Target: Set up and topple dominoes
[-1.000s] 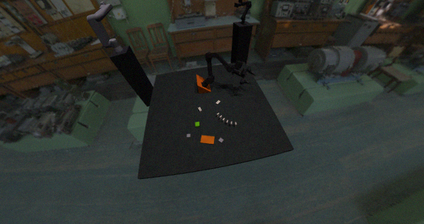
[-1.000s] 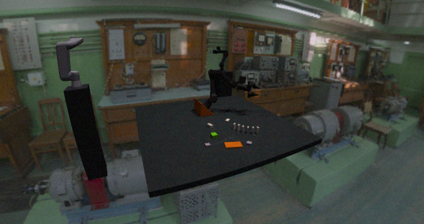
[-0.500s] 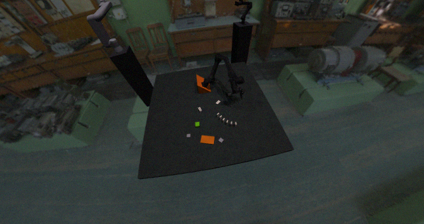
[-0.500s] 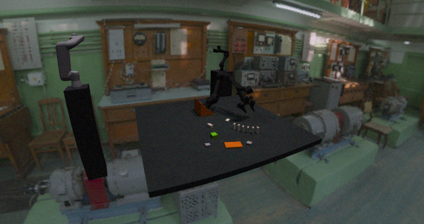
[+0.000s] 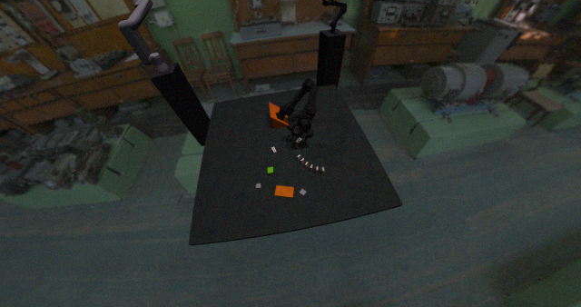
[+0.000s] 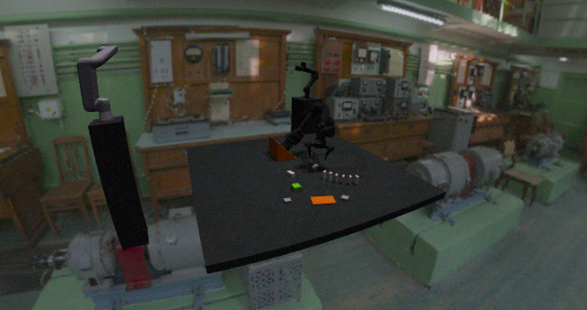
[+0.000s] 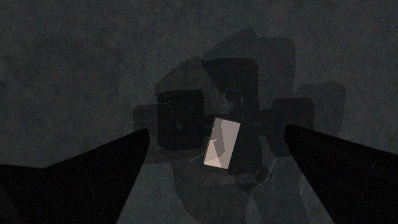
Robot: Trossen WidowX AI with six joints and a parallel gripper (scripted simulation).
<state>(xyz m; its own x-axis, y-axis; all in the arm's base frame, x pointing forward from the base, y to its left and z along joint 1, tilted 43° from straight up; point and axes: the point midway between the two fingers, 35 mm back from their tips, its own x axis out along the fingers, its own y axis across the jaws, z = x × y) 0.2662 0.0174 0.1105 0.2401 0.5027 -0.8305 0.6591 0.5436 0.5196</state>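
Observation:
A curved row of several small white dominoes [image 5: 311, 166] [image 6: 343, 179] stands upright on the dark table [image 5: 236, 207] [image 6: 248, 227]. One loose white domino [image 5: 299, 140] [image 6: 315, 166] [image 7: 229, 137] lies flat behind the row's left end. Another loose domino [image 5: 273, 150] [image 6: 291, 173] lies flat farther left, with dark marks on its face. My gripper [image 5: 299, 144] [image 6: 319, 157] [image 7: 215, 133] is open and empty, pointing down above the first loose domino. In the wrist view that domino is between the two fingertips in the picture, slightly tilted, with shadows over it. The fingers are clear of it.
An orange wedge [image 5: 274, 116] [image 6: 278, 151] stands beside the arm's base. A green block [image 5: 270, 170] [image 6: 296, 187], a flat orange plate [image 5: 284, 192] [image 6: 323, 200] and two small pale squares [image 5: 258, 185] [image 5: 303, 192] [image 6: 287, 200] [image 6: 345, 197] lie nearer the front, left of the row's far end.

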